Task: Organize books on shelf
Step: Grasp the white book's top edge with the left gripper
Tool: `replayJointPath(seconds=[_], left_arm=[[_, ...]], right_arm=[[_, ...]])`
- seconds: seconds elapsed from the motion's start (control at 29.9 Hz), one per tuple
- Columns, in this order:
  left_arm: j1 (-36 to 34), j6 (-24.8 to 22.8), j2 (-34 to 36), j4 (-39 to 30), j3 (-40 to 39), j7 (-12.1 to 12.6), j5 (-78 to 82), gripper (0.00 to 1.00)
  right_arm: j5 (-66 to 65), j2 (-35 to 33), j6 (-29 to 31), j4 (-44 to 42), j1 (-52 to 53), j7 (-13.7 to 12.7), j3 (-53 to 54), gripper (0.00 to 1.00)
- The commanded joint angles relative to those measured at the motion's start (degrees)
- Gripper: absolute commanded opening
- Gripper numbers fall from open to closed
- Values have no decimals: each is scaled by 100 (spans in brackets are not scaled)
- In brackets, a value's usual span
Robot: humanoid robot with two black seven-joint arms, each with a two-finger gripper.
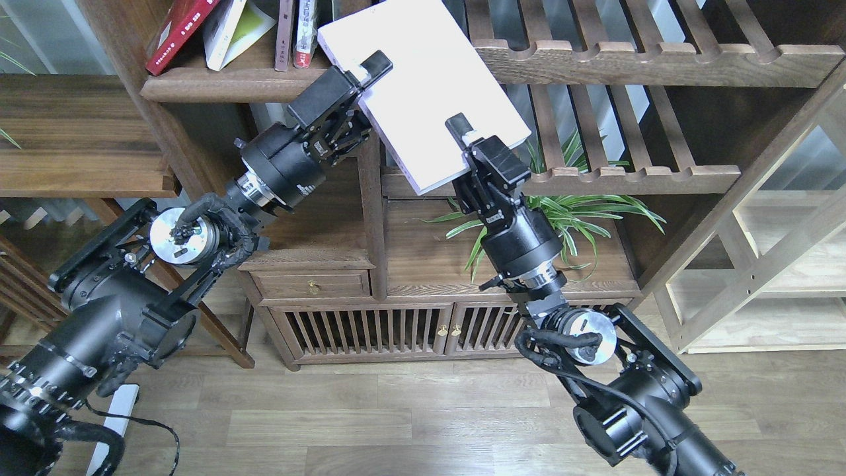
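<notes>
The red book [177, 33] and yellow-green book [231, 30] already lean on the shelf [244, 84] at far left, while the white book [423, 92], pinched by both the left gripper [370, 69] and right gripper [462, 135], hangs tilted just right of it, not yet shelved.

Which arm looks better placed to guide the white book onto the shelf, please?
Left, probably: the left gripper grips the white book beside the shelf; the right gripper holds its far end.

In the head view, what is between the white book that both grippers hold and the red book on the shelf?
In the head view, a yellow-green book and two thin upright books stand between the white book and the red book.
</notes>
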Motion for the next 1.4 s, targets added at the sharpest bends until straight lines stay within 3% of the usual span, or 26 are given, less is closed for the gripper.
replayJointPath(seconds=[0.0, 0.1, 0.2, 0.37, 0.5, 0.6, 0.8, 0.9, 1.0, 1.17, 1.3, 1.37], left_arm=[[-3, 0, 45, 0, 3, 77, -21, 97], [6, 0, 63, 0, -14, 261, -38, 92], [15, 0, 98, -44, -23, 384, -64, 80], [-3, 0, 115, -61, -41, 446, -65, 75], [15, 0, 124, -70, -128, 437, -65, 55], [76, 0, 124, -79, -173, 446, -65, 30], [112, 0, 133, -97, -137, 446, -65, 18], [173, 0, 133, -88, -181, 455, -65, 6], [199, 0, 133, -97, -164, 455, -65, 4], [243, 0, 185, -97, -129, 507, -47, 2], [252, 0, 282, -88, -129, 543, -12, 2], [252, 0, 317, -97, -137, 534, -3, 2]], right_arm=[[-3, 0, 0, 0, -5, -54, -36, 5], [-12, 0, 0, 0, -5, -72, -54, 5], [-29, 0, 0, 0, 4, -98, -124, 5], [-64, 0, 0, 0, 4, -168, -133, 5], [-82, 0, 0, 0, 4, -177, -160, 5], [-91, 0, 0, 0, 4, -186, -160, 5], [-91, 0, 0, 0, 13, -212, -160, 5], [-91, 0, 0, 0, 13, -212, -160, 5], [-91, 0, 0, 0, 4, -212, -151, 7], [-134, 0, 0, 0, -22, -212, -151, 25], [-319, 0, 0, 0, -5, -212, -81, 52], [-442, 0, 0, 9, -5, -212, -63, 58]])
